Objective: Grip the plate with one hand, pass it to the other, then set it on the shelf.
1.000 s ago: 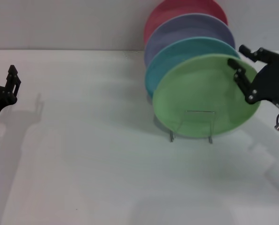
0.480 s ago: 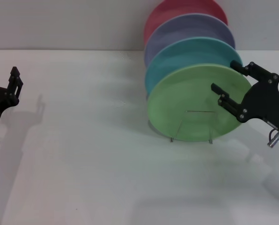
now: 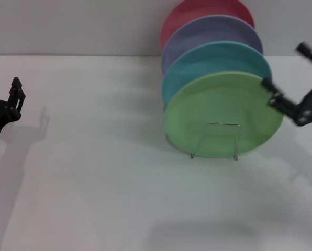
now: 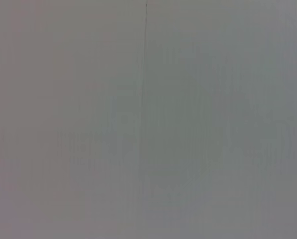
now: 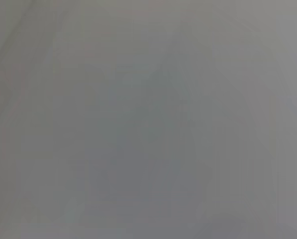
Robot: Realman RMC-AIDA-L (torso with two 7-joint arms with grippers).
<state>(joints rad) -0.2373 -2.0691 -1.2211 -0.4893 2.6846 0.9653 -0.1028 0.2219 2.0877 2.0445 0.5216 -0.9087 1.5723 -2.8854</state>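
Note:
The light-green plate [image 3: 221, 112] stands on edge at the front of the thin silver wire shelf [image 3: 214, 141] in the head view, leaning back against the turquoise plate [image 3: 214, 58]. My right gripper [image 3: 289, 78] is open and empty at the plate's right edge, its fingers [image 3: 277, 100] just off the rim. My left gripper [image 3: 3, 83] is open and empty at the far left of the table. Both wrist views show only plain grey.
A lavender plate [image 3: 213, 32] and a red plate [image 3: 198, 11] stand behind the turquoise one in the same rack. The white table [image 3: 103, 178] runs back to a grey wall.
My right gripper has let go of the light-green plate and drawn back to the right and up. The plate has settled on the shelf. The left arm has barely moved.

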